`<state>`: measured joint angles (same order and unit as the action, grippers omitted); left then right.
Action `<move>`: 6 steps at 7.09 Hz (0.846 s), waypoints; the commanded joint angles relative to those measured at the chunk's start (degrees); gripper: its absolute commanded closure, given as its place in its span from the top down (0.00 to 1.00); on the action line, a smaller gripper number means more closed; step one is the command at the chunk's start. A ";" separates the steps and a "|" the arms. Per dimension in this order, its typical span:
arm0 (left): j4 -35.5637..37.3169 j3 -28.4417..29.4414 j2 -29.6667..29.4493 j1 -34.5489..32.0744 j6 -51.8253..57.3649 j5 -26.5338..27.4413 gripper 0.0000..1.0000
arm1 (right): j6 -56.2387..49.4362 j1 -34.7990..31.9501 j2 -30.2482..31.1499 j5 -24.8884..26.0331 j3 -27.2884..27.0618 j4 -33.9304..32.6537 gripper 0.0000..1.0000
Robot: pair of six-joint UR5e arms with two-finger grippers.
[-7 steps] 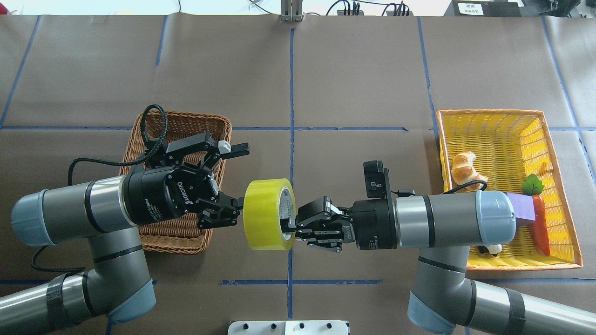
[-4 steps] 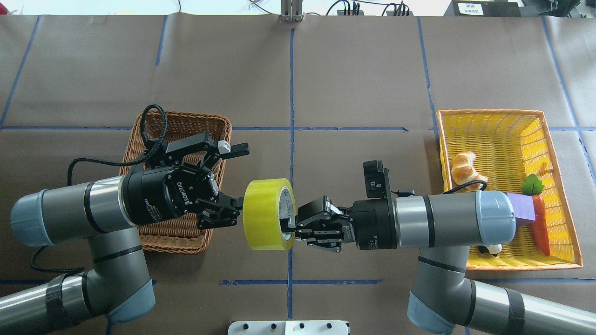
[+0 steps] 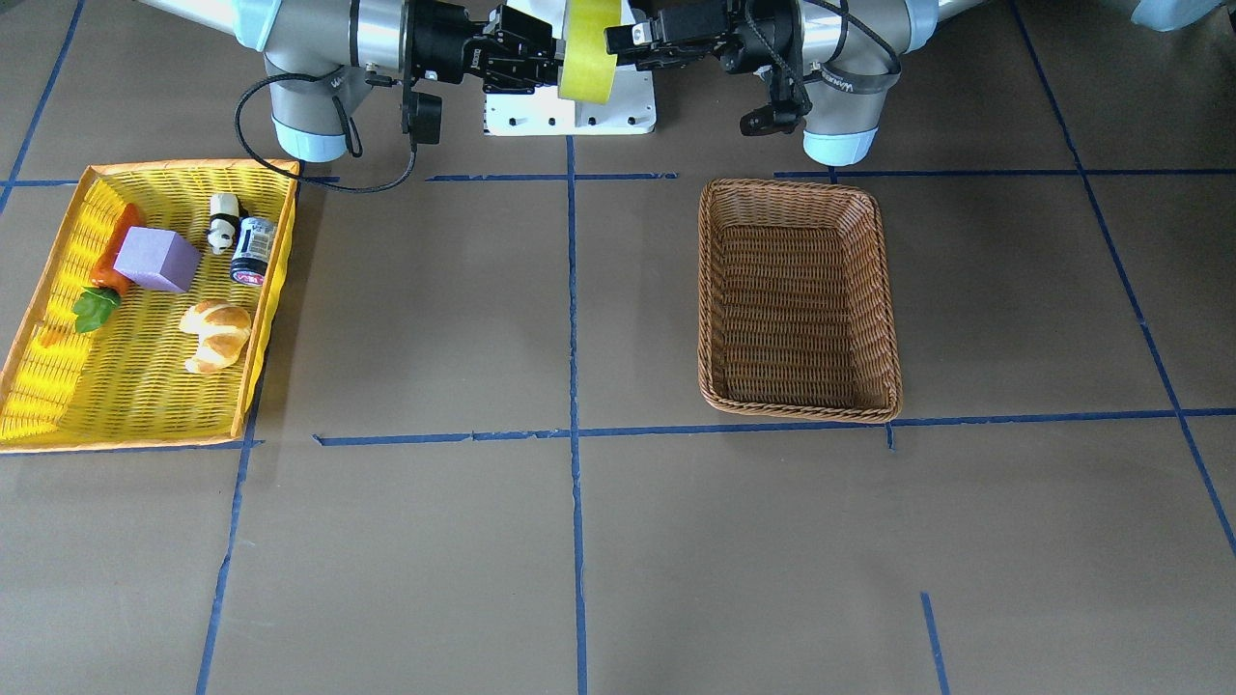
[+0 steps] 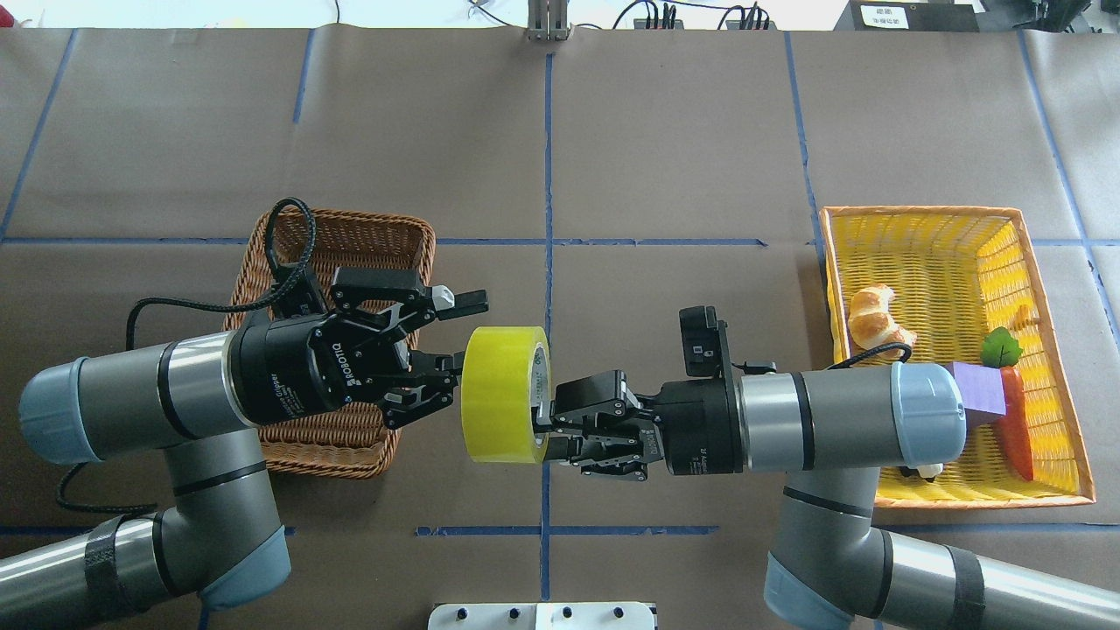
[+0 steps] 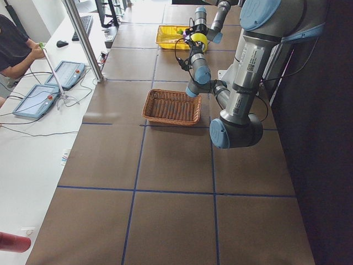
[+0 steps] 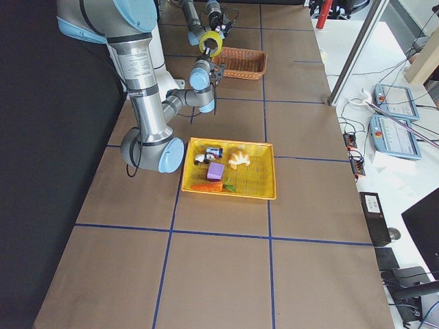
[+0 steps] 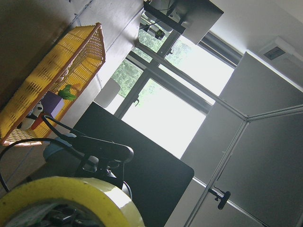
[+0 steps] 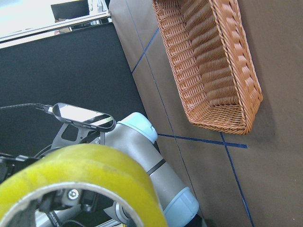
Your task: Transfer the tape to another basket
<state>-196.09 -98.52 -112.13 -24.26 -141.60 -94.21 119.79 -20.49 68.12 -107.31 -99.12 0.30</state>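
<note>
While the right gripper (image 4: 549, 430) is opening on the tape (image 4: 499, 394), letting go of the roll's wall at the edge nearer the robot, the roll hangs in the air at mid-table. It stands on edge, just right of the basket (image 4: 367, 229) and not over it. The left gripper (image 4: 444, 381) sits just beside the roll's left face, jaws parted, with the roll's far wall between them, closing on it. The left wrist view shows only the top of the roll, no fingers.

Risks, as judged from here:
- Early release: if the right lets go before the left has closed on the wall, the tape drops to the table (image 4: 665, 140). On edge, it likely rolls off out of reach.
- Crowded core: one right finger seems to be inside the core, so a left finger in there could hit it.
- Slick film: a shallow bite on the outer wrap may slip.
- Placement: the basket lies under the left forearm, so a drop from high up or off-centre could clip the rim and bounce out.
</note>
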 commanded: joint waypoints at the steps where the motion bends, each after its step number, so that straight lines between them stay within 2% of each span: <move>1: -0.08 0.00 0.07 0.00 -0.52 -0.10 0.00 | -0.08 0.28 -0.01 0.17 -0.02 0.14 1.00; 5: -0.25 -0.27 0.59 0.00 -0.52 -0.36 0.00 | 0.01 0.19 0.17 0.17 -0.02 0.14 1.00; 6: -0.17 -2.53 1.55 -0.17 -0.52 -1.93 0.00 | -0.08 -0.07 0.52 0.00 -0.29 0.23 1.00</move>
<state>-196.28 -99.34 -111.35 -24.31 -142.12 -94.97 119.77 -20.38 68.36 -107.18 -99.23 0.46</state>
